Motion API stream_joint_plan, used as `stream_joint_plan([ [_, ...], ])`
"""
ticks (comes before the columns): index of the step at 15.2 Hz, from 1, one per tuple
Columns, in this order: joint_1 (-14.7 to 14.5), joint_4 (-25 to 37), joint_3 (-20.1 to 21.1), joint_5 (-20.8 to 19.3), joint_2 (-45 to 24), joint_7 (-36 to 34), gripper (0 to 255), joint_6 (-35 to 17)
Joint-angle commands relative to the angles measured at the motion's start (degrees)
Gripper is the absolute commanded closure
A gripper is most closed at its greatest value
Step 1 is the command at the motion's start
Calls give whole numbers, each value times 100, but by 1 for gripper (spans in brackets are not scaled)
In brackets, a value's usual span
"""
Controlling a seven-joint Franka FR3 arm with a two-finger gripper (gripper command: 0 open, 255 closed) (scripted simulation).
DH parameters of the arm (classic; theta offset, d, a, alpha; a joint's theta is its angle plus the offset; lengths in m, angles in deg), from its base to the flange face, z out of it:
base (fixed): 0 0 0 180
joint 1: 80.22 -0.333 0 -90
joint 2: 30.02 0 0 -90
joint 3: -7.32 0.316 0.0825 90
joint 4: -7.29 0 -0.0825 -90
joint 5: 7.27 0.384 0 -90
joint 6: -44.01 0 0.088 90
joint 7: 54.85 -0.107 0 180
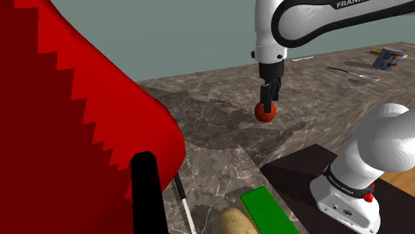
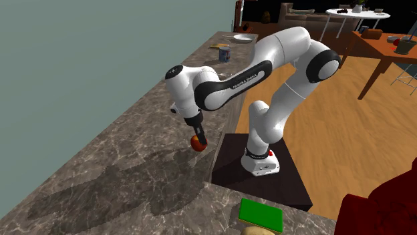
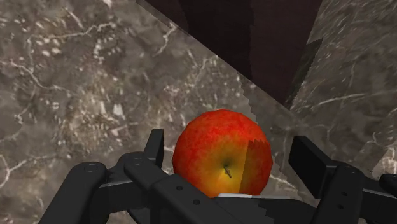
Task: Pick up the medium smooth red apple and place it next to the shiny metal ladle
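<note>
Here, closest in the shoulder view, a large red shape (image 1: 80,113) with a jagged shadow line across it looms at the left. A black post (image 1: 146,196) stands against it, and a thin white rod (image 1: 184,203) lies just beside that on the marbled grey-brown desk (image 1: 199,136). A little farther along the desk's near run, at the edge that faces the stand, a tan potato (image 1: 237,223) and a flat green block (image 1: 267,211) lie just beside each other. The dark stand (image 1: 296,174) sits in the desk's inner corner and carries the white arm's base (image 1: 349,179). Beyond it the arm bends down over the desk's long run, and the black gripper (image 1: 268,104) points straight down at the red apple (image 3: 219,159), close to the desk's edge on the stand's side. In the wrist view the apple, red with a yellow patch round its stem hollow, lies between the fingers (image 3: 154,145). They stand spread to either side of it, and a strip of desk shows between the apple and one finger, so it is not pinched. Whether it rests on the desk cannot be told. Toward the far end of the same run, well apart from the apple, lie a slim shiny metal utensil (image 1: 354,73) and a blue-and-white can (image 1: 388,58). Past the can is a white plate (image 2: 242,38).
</note>
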Motion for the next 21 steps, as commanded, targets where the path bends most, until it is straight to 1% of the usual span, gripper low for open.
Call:
stream_joint_plan([
  [1, -13, -164, 16, 16, 19, -5, 0, -145],
  [2, -18, -292, 22, 25, 33, -3, 0, -261],
  [10, -17, -291, 22, 25, 32, -3, 0, -259],
  [11, -17, -291, 22, 25, 32, -3, 255, -259],
  [20, -18, -292, 22, 25, 33, -3, 255, -261],
  [21, -16, -229, 15, 21, 53, -2, 255, -177],
])
